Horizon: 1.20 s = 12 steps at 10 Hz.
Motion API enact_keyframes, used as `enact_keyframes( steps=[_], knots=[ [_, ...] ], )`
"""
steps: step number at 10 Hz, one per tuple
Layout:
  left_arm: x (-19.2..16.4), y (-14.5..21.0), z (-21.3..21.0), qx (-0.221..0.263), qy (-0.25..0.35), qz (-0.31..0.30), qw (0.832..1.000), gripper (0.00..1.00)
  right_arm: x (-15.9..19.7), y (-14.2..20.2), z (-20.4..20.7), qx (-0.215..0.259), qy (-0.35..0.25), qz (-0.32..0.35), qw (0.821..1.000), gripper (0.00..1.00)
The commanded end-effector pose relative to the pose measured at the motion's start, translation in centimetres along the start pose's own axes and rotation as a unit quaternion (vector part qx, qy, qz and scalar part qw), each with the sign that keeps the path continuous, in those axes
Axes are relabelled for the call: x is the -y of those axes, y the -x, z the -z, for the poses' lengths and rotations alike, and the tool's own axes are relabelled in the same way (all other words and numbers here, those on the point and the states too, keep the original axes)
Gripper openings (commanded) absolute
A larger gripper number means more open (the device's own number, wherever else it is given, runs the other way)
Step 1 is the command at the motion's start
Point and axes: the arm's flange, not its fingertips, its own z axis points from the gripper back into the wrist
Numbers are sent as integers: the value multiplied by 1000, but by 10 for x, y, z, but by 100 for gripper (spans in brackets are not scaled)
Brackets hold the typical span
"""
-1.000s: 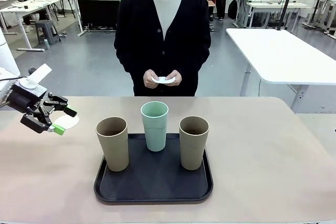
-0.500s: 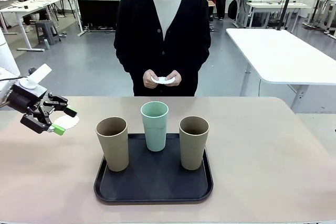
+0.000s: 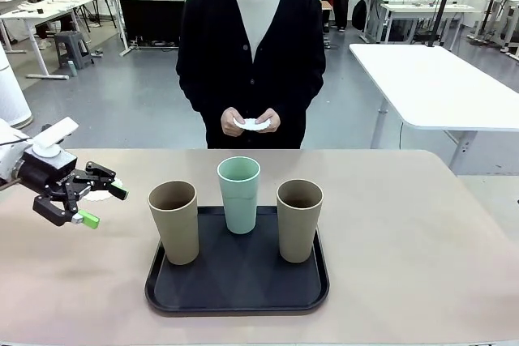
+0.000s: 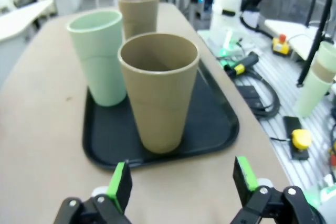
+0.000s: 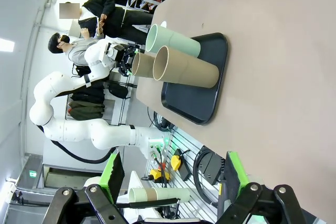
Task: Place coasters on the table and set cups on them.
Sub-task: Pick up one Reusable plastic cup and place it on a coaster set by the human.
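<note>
Three cups stand upright on a black tray (image 3: 235,285): a tan cup (image 3: 174,220) at the left, a mint cup (image 3: 239,194) in the middle, a tan cup (image 3: 299,219) at the right. My left gripper (image 3: 105,207) hovers open and empty left of the tray, facing the near tan cup (image 4: 159,98). One white coaster (image 3: 99,195) lies on the table (image 3: 422,232) just behind its fingers, partly hidden. The person's hands hold more coasters (image 3: 256,124) at the far side. My right gripper (image 5: 172,177) is open and empty, off the table's side; it sees the cups (image 5: 186,69) sideways.
The table has free room right of the tray and along its front edge. In the left wrist view the mint cup (image 4: 100,56) and the other tan cup (image 4: 139,11) stand behind the near one. A white table (image 3: 430,79) stands beyond at the right.
My left gripper has shifted a little toward the left tan cup, still open. The coaster stays on the table, now mostly behind the fingers. Cups and person have not moved.
</note>
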Motion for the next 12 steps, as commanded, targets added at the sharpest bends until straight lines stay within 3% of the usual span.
enact_keyframes(
  steps=[1, 4, 12],
  knots=[
    [-14, 17, -5, 34, -27, 39, 998, 100, 1, -2, 1, 2, -4, -3, 1000, 100],
    [-29, 20, 17, 80, -67, 56, 993, 100, 1, -2, 1, 2, -4, -3, 1000, 100],
    [-52, 8, 73, 76, -26, 51, 995, 100, 1, -2, 1, 2, -4, -3, 1000, 100]
  ],
)
